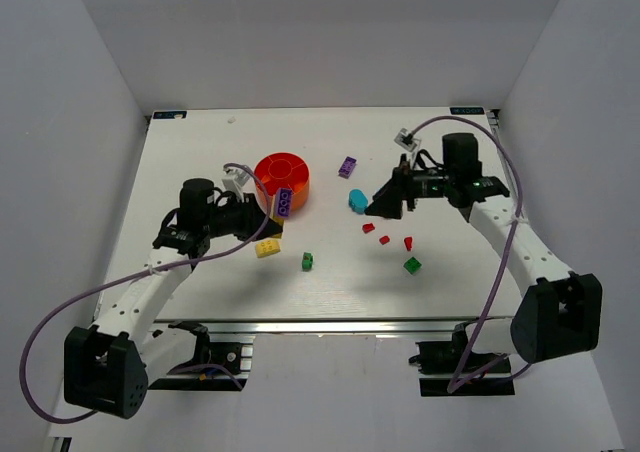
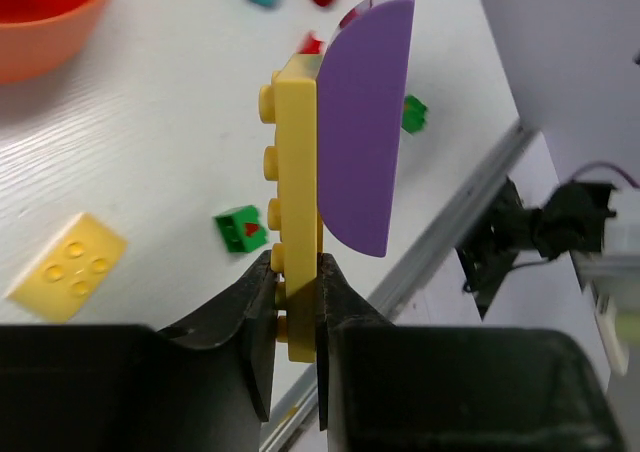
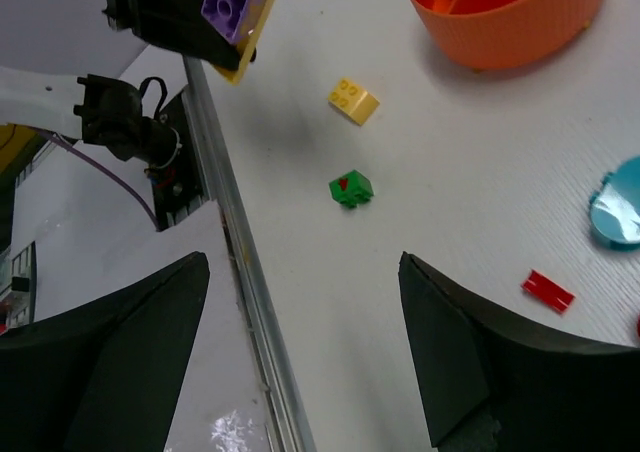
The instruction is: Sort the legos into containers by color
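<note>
Jaws first: what has the left gripper [image 2: 297,272] got?

— Its jaws are pinched almost shut on the bottom edge of a flat yellow plastic plate [image 2: 298,172], which has a purple curved plastic brick [image 2: 365,122] stuck to one face. The pair hangs clear of the white surface [image 1: 200,142].

Which way does it lie from them?

— Crosswise. The long axis stands up from the jaws, across the line of them, with the yellow studs to one side and the purple face to the other.

And the round orange plastic tub [image 1: 298,177]?

— Just beside the held pair. From the top camera the purple brick overlaps the tub's near wall. From the left wrist the tub sits off at the upper left, so I judge the pair is at the wall and not yet over a compartment. How high it is above the rim I cannot tell.

The other arm?

— The right gripper [image 3: 305,342] has its jaws spread wide with nothing in them. It is near a teal plastic piece [image 1: 357,201] and well apart from the tub. The left arm is much the nearer.

So the coming move?

— Probably a short carry over the rim. Two colours joined may make the sorting awkward.
</note>
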Available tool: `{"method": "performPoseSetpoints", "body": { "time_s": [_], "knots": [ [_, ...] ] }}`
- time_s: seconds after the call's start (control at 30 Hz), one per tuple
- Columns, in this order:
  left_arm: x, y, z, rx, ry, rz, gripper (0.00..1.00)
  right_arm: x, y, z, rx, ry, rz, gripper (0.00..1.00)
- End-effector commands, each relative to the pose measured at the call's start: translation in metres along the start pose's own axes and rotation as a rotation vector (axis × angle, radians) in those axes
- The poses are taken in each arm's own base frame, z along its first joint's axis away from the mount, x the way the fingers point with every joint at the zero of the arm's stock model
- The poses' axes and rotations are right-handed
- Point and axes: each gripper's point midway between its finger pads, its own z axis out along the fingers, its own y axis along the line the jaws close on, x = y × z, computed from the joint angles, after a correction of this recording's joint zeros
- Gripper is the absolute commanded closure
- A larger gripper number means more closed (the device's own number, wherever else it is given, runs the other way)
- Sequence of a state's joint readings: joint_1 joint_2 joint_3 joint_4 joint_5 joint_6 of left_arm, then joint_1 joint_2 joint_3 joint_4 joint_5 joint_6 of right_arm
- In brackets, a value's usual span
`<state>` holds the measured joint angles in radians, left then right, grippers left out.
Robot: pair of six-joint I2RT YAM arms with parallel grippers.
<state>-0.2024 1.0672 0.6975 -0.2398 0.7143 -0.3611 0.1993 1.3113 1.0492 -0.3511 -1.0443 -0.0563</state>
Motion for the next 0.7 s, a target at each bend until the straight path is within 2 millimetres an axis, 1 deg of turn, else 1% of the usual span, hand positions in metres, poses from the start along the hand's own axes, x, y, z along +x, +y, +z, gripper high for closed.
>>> {"method": "performPoseSetpoints", "body": {
  "time_s": [0.0,0.03,0.07,0.1,0.13,0.17,0.2,0.27,0.3,0.33,0.37,0.43,0.47,0.5,0.53,0.57,0.6,0.67],
  "knots": [
    [-0.009,-0.034,-0.004,0.105,-0.026,0.138,1.00,-0.045,0.024,0.025,-0.006,-0.061,-0.012,0.19],
    [-0.009,-0.035,-0.003,0.095,-0.026,0.146,1.00,-0.056,0.028,0.029,0.010,-0.076,0.029,0.19],
    [-0.005,-0.038,-0.002,0.096,-0.016,0.163,1.00,-0.052,0.033,0.047,-0.006,-0.045,0.055,0.18],
    [-0.006,-0.039,-0.001,0.084,-0.022,0.171,1.00,-0.055,0.034,0.053,-0.005,-0.045,0.080,0.11],
    [-0.009,-0.035,0.000,0.044,-0.038,0.176,1.00,-0.064,0.041,0.059,-0.015,-0.048,0.115,0.11],
    [-0.007,-0.037,0.002,0.040,-0.038,0.191,1.00,-0.063,0.036,0.069,-0.006,-0.033,0.150,0.11],
    [-0.008,-0.035,0.002,0.020,-0.045,0.197,1.00,-0.060,0.051,0.084,-0.043,-0.010,0.141,0.11],
    [-0.008,-0.027,0.005,-0.035,-0.054,0.204,1.00,-0.066,0.053,0.097,-0.031,-0.010,0.194,0.11],
    [-0.005,-0.025,0.008,-0.051,-0.048,0.207,1.00,-0.066,0.063,0.107,-0.048,-0.007,0.190,0.11],
    [-0.006,-0.022,0.008,-0.069,-0.050,0.208,1.00,-0.066,0.063,0.112,-0.032,-0.002,0.208,0.11],
    [-0.005,-0.019,0.010,-0.096,-0.050,0.214,1.00,-0.068,0.061,0.124,0.001,0.001,0.223,0.11],
    [-0.006,-0.017,0.011,-0.118,-0.057,0.228,1.00,-0.062,0.054,0.134,0.052,0.028,0.252,0.11],
    [-0.008,-0.017,0.011,-0.139,-0.067,0.237,1.00,-0.061,0.051,0.144,0.078,0.036,0.253,0.11],
    [-0.011,-0.017,0.010,-0.148,-0.081,0.242,1.00,-0.059,0.050,0.149,0.078,0.046,0.259,0.11],
    [-0.011,-0.019,0.011,-0.147,-0.081,0.256,1.00,-0.057,0.048,0.150,0.094,0.061,0.282,0.11],
    [-0.010,-0.020,0.012,-0.156,-0.076,0.260,1.00,-0.055,0.048,0.157,0.099,0.072,0.290,0.11],
    [-0.014,-0.017,0.011,-0.179,-0.088,0.263,1.00,-0.061,0.050,0.158,0.102,0.063,0.288,0.11],
    [-0.012,-0.018,0.013,-0.190,-0.076,0.270,1.00,-0.059,0.047,0.163,0.136,0.060,0.292,0.11]
  ]
}}
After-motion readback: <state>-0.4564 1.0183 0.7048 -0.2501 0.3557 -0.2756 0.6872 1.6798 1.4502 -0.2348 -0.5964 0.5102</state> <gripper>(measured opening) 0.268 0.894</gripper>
